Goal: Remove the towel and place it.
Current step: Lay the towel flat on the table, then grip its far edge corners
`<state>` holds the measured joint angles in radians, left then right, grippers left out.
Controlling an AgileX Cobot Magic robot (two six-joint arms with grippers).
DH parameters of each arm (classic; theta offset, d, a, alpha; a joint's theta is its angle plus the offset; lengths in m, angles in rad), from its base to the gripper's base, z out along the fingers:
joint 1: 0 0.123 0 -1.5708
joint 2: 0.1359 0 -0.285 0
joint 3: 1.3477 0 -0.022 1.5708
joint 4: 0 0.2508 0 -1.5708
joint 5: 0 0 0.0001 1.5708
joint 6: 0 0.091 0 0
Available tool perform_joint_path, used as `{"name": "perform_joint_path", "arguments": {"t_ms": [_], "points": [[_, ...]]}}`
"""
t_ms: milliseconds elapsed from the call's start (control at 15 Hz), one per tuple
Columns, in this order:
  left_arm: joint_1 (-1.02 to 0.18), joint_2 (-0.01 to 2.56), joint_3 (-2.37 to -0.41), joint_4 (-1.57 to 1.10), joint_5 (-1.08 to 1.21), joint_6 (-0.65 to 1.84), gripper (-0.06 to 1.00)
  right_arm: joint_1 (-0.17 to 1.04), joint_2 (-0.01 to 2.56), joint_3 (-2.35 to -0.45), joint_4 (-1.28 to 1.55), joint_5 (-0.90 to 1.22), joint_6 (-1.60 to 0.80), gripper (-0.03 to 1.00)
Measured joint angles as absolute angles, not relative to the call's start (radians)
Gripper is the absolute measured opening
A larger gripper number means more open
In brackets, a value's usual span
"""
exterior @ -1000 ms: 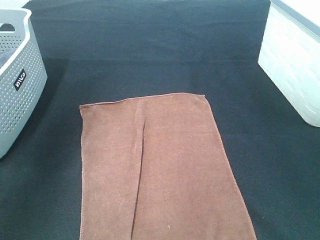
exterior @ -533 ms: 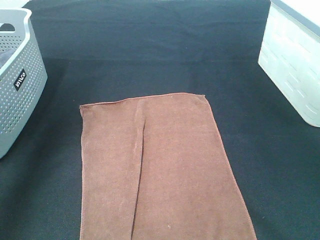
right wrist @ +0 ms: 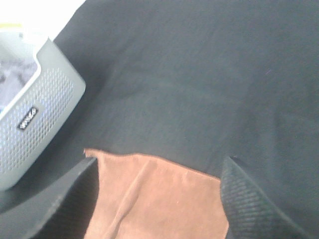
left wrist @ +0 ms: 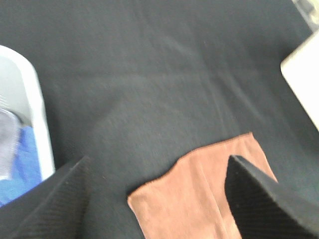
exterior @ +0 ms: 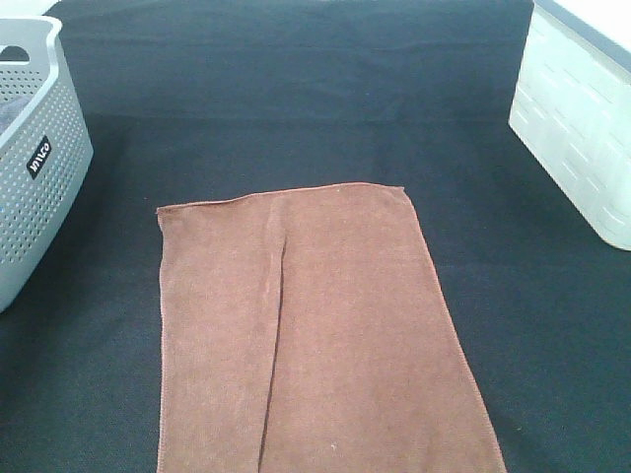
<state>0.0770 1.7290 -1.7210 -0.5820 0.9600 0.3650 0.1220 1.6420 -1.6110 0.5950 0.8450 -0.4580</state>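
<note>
The towel (exterior: pixel 315 335) is seen laid flat on the black tablecloth (exterior: pixel 296 99), its hemmed end framed between the widely spread fingers of the left gripper (left wrist: pixel 158 162) and likewise between those of the right gripper (right wrist: pixel 160 163), nothing being pinched by either pair.

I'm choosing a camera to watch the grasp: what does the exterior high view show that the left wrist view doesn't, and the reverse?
Only exterior high: the basket wall's perforations and its label. Only left wrist: the open left pincer and blue fabric inside the basket. Both: the towel, basket, white bin and black tablecloth.
</note>
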Motion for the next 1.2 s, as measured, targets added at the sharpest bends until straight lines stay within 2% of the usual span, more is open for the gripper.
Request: {"name": "perform_joint_path", "arguments": {"t_ms": [200,667,1200], "points": [[0.012,1.832,-1.782,-0.582,1.001,0.365,0.71,0.122,1.766,-1.631,0.608,0.883,-0.480,0.65],[-0.127,2.030,-1.786,-0.489,1.026,0.266,0.71,0.122,1.960,-1.640,0.628,0.904,-0.486,0.65],[-0.126,2.203,-1.786,-0.476,1.027,0.319,0.70,0.122,2.115,-1.640,0.656,0.854,-0.565,0.65]]}}
